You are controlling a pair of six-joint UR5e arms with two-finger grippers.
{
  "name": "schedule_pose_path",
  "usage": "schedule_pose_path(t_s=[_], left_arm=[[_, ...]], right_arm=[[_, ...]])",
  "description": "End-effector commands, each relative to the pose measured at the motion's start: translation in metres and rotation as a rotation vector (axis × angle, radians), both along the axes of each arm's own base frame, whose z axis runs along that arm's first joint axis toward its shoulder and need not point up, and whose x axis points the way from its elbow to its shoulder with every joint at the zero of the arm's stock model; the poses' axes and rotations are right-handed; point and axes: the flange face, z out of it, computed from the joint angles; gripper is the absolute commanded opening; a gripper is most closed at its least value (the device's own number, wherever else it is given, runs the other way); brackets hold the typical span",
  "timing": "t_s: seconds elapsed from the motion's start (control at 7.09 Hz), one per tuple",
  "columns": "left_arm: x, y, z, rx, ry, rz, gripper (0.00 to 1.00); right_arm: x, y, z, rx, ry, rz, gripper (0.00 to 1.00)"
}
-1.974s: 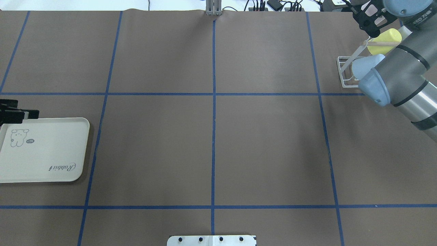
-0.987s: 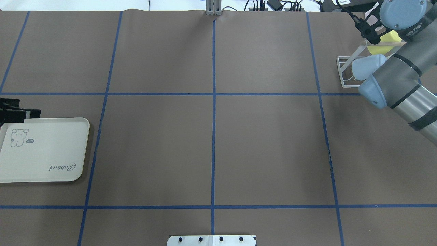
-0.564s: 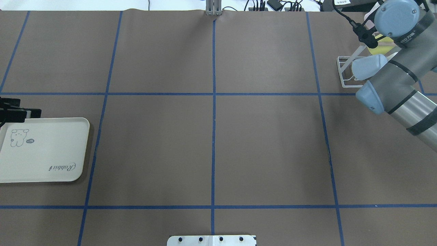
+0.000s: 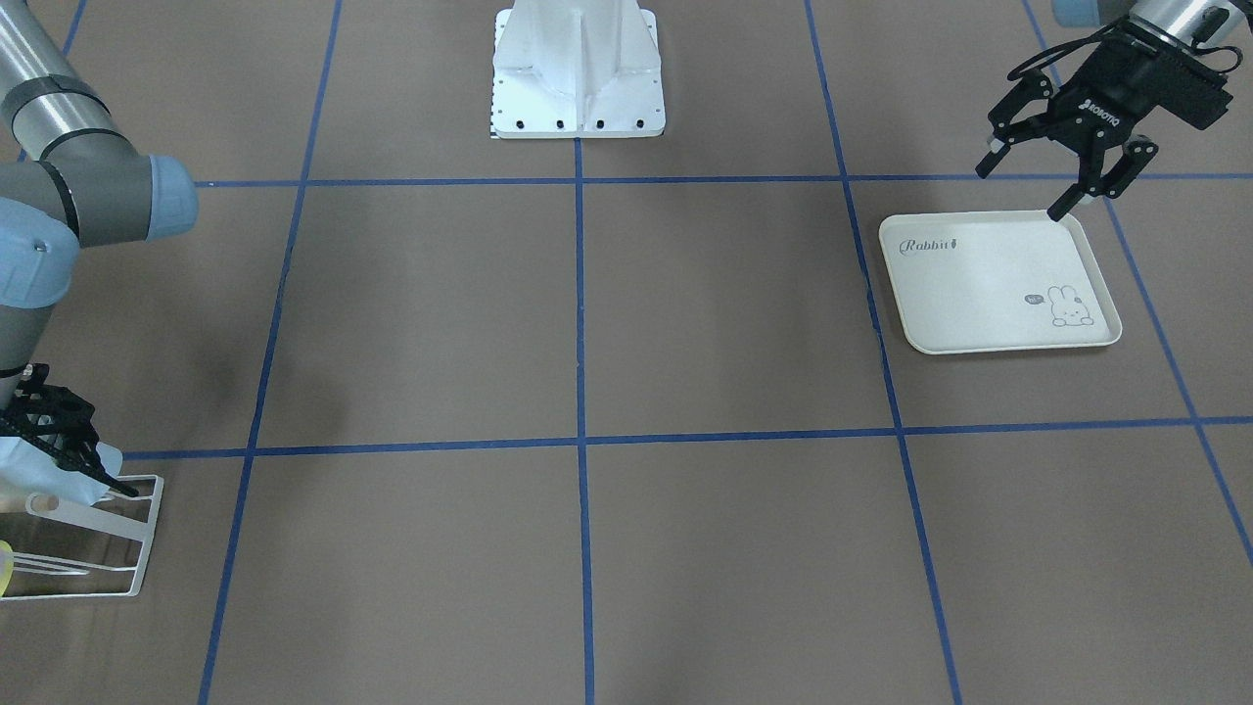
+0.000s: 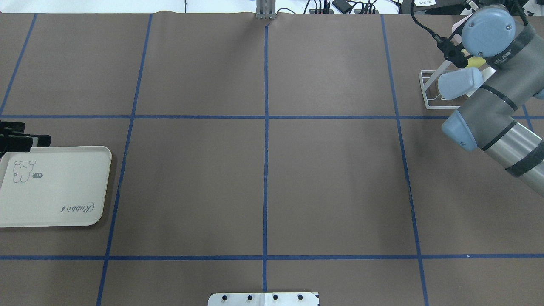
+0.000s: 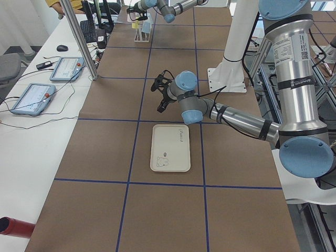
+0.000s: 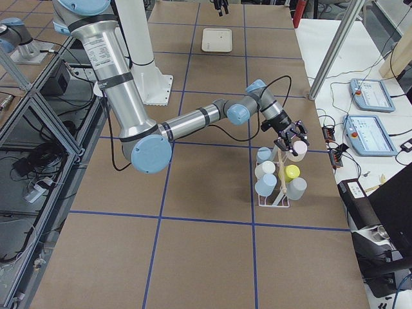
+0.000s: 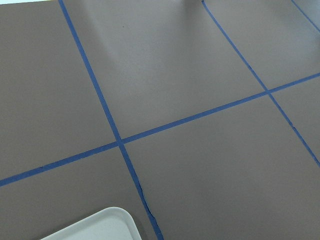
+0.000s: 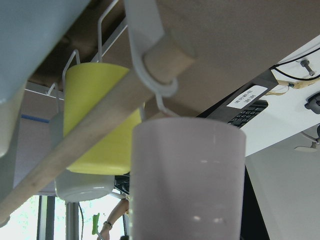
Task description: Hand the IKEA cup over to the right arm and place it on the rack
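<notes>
At the rack point(image 5: 425, 95), our right tool point(image 7: 291, 138) meets the pale cup point(image 9: 187, 180); we cannot tell its grip. We should release only once the cup hangs steady. Our left tool point(image 4: 1020, 191) hangs spread.

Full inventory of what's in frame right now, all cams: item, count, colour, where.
Table: one, brown cover with a blue tape grid.
Tray: one, cream with rabbit print, on the robot's left side.
Rack: one, white wire with a wooden peg, on the robot's far right.
Cups: six, five on the rack and the pinkish one at the right gripper; two pale blue, one each white, pinkish, yellow, grey.
Tablets: two, grey-blue, on the side bench.
Robot base: one, white, at the table's robot edge.
Left gripper: black, open, holding nothing, above the tray's corner.
Right gripper: black, at the rack's top by the cups; open or shut unclear.
</notes>
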Motion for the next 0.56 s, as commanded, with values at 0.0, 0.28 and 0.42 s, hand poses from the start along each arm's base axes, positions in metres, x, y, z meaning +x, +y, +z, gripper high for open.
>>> schedule_pose_path(t_s=[0.0, 0.28, 0.42], left_arm=[[0.0008, -0.0002, 0.0007, -0.001, 0.0, 0.001, 1.0], [0.001, -0.0004, 0.0015, -0.003, -0.001, 0.001, 1.0], [0.001, -0.0004, 0.0015, -0.003, -0.001, 0.001, 1.0]], right_arm=[[-0.0093, 0.0061, 0.0046, 0.008, 0.026, -0.003, 0.0], [-0.0141, 0.0077, 0.0053, 0.008, 0.03, -0.009, 0.02], [-0.0164, 0.0085, 0.005, 0.012, 0.035, -0.009, 0.06]])
